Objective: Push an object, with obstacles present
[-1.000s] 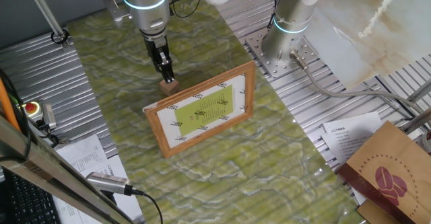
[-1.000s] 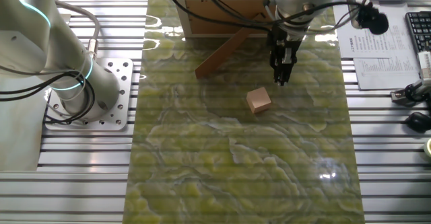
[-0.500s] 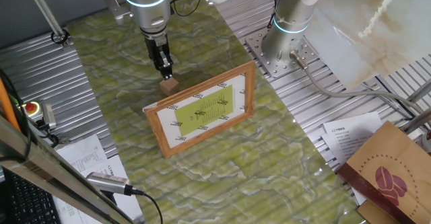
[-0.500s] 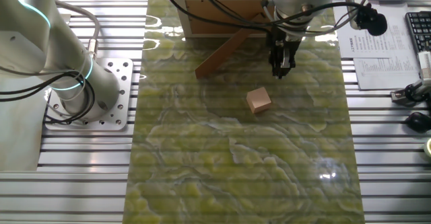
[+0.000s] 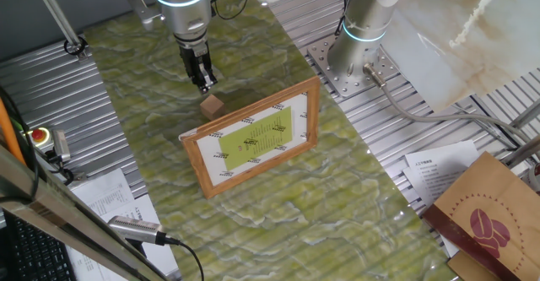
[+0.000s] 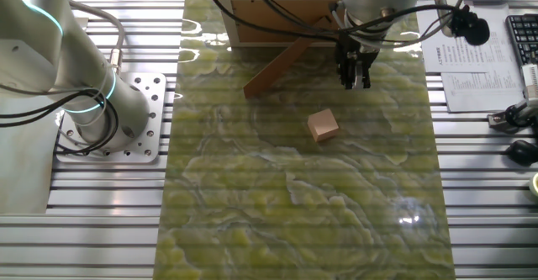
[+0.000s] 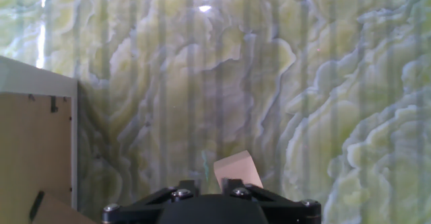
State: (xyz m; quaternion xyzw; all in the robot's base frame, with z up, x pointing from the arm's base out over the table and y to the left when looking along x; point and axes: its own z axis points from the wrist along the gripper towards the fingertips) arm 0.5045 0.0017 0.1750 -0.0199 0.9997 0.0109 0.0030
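Note:
The small light-brown wooden cube (image 5: 212, 105) lies on the green marbled mat, just beyond the top left corner of the picture frame (image 5: 253, 136). It also shows in the other fixed view (image 6: 323, 124) and low in the hand view (image 7: 237, 170). My gripper (image 5: 204, 85) hangs above and just behind the cube, fingers close together, holding nothing and clear of the cube (image 6: 353, 80). The frame stands tilted on its rear prop (image 6: 273, 68), and its brown back shows at the left of the hand view (image 7: 34, 150).
A second arm's base (image 5: 363, 36) is bolted beside the mat. A brown coffee-bean bag (image 5: 489, 218) and papers (image 5: 443, 164) lie at the right. A red stop button (image 5: 38, 135) sits at the left. Papers and a keyboard (image 6: 521, 36) lie past the mat's edge.
My gripper has risen and drawn back from the cube. The cube and the picture frame have not moved.

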